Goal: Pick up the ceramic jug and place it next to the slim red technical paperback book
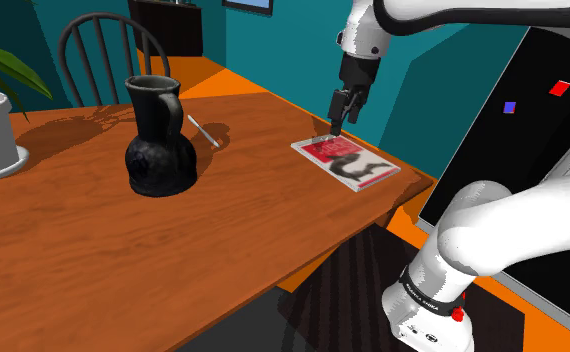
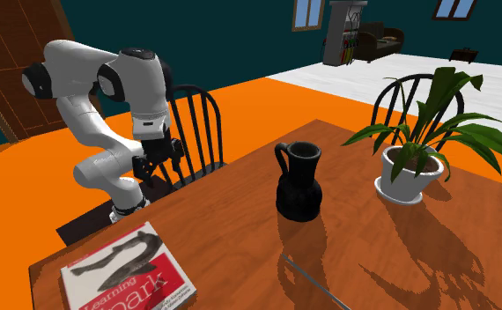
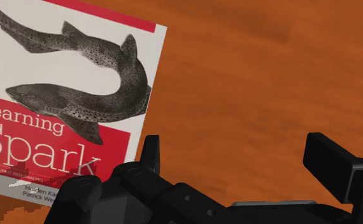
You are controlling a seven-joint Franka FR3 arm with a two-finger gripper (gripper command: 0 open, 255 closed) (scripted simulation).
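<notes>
A dark, nearly black jug [image 1: 159,145] with a handle stands upright on the wooden table [image 1: 123,270], well toward the shoulder view's left of the arm. A thin red-and-white book [image 1: 345,163] with a shark drawing lies flat near the table's corner. My gripper [image 1: 335,125] hangs just above the book's far edge, open, with nothing between its fingers. In the wrist view the book [image 3: 65,95] lies beside the gripper [image 3: 237,149], with bare wood under the fingers. The second exterior view has the jug [image 2: 298,185] mid-table and the book [image 2: 126,273] at the near corner, below the gripper [image 2: 157,172].
A potted plant [image 2: 412,172] in a white pot stands past the jug. A thin grey stick [image 1: 203,131] lies on the table between jug and book. Dark wooden chairs [image 2: 196,132] stand at the table's edges. The table edge runs close to the book.
</notes>
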